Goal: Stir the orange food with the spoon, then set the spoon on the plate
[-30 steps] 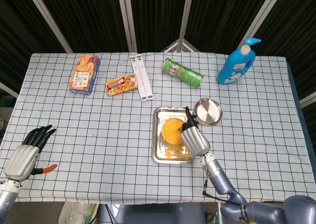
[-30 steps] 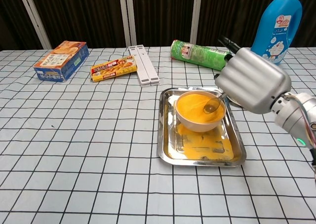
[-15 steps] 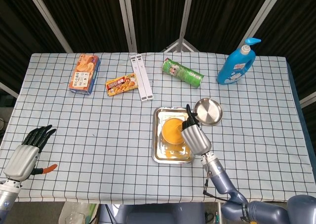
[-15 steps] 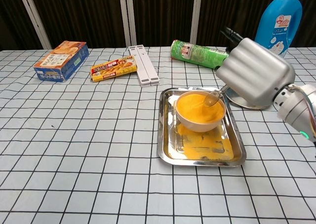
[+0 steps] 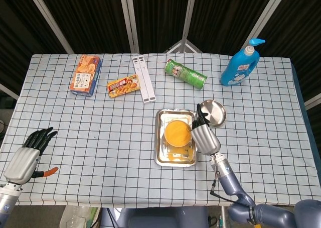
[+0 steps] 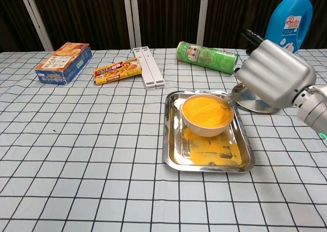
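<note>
A white bowl of orange food (image 5: 177,132) (image 6: 206,112) stands in a steel tray (image 5: 159,137) (image 6: 169,140) smeared with orange. My right hand (image 5: 205,137) (image 6: 276,80) grips the spoon (image 6: 228,102); only its tip shows, at the bowl's right rim, and the handle is hidden inside the hand. The round steel plate (image 5: 212,112) (image 6: 246,103) lies just right of the tray, partly behind that hand. My left hand (image 5: 27,157) rests at the table's front left with fingers extended and nothing in it, seen only in the head view.
Along the back lie an orange snack box (image 5: 86,75) (image 6: 64,55), a curry box (image 5: 123,85) (image 6: 117,70), a white bar (image 5: 143,79) (image 6: 148,67), a green chips can on its side (image 5: 185,73) (image 6: 207,56) and a blue bottle (image 5: 242,65) (image 6: 291,17).
My right hand has moved right, toward the plate, drawing the spoon from the middle of the food to the bowl's right rim. The left hand has stayed still.
</note>
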Controlling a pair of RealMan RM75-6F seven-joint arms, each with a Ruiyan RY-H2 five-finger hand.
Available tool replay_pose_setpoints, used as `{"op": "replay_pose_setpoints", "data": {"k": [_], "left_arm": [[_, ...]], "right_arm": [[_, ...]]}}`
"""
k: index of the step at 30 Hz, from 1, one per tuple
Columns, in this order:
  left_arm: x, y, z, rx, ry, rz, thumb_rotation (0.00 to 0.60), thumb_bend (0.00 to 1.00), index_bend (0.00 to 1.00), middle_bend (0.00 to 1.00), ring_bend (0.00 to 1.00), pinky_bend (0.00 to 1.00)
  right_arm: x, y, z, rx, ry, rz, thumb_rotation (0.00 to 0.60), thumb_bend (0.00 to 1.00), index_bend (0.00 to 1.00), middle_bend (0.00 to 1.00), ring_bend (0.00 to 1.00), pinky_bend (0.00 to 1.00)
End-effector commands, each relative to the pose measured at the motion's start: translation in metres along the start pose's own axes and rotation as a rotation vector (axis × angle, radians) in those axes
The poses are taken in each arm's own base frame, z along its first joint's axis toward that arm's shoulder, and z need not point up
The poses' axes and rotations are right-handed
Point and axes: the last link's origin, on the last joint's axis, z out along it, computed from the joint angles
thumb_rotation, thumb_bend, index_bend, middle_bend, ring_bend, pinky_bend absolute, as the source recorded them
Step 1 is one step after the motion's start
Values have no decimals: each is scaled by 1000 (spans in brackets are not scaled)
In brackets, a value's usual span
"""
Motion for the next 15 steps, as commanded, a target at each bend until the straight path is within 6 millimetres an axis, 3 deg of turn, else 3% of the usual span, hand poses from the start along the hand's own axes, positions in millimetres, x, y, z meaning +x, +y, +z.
{"op": "replay_pose_setpoints", "data": {"k": [1,15], "left_arm": [[0,0,0,0,-1,0,600,0,0,0,0,0],[0,0,0,1,2,-1,600,0,0,0,0,0]], "right_arm": [[1,-3,-2,10,2,6,600,531,608,556,381,0],[27,-25,-3,43,44,102,600,532,608,556,381,0]]}}
